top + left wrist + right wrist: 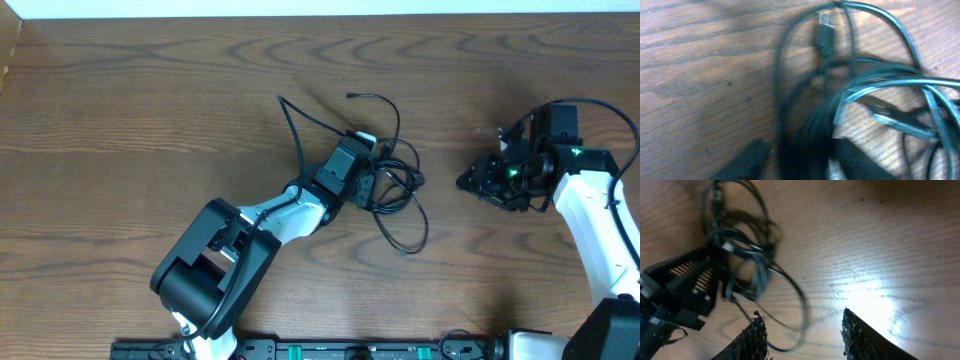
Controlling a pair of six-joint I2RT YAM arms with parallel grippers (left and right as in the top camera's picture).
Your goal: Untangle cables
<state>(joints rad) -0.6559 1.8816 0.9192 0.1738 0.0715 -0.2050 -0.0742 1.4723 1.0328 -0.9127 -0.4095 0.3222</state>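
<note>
A tangle of thin black cables [402,190] lies at the table's middle, with loose ends running up and left. My left gripper [366,183] sits on its left side. In the left wrist view the gripper [802,160] is closing around a dark bundle of strands [805,130]. A USB plug [826,22] and a silver connector [890,117] lie beyond it. My right gripper [478,180] is to the right of the tangle, open and empty. In the right wrist view its fingers [802,332] are spread, and a loop of the cables [795,295] lies on the table past them.
The wooden table [150,110] reaches a pale edge at the back. The left arm's black gripper body [680,290] shows in the right wrist view, beside the tangle. A bright glare spot [865,295] lies on the wood near the right fingers.
</note>
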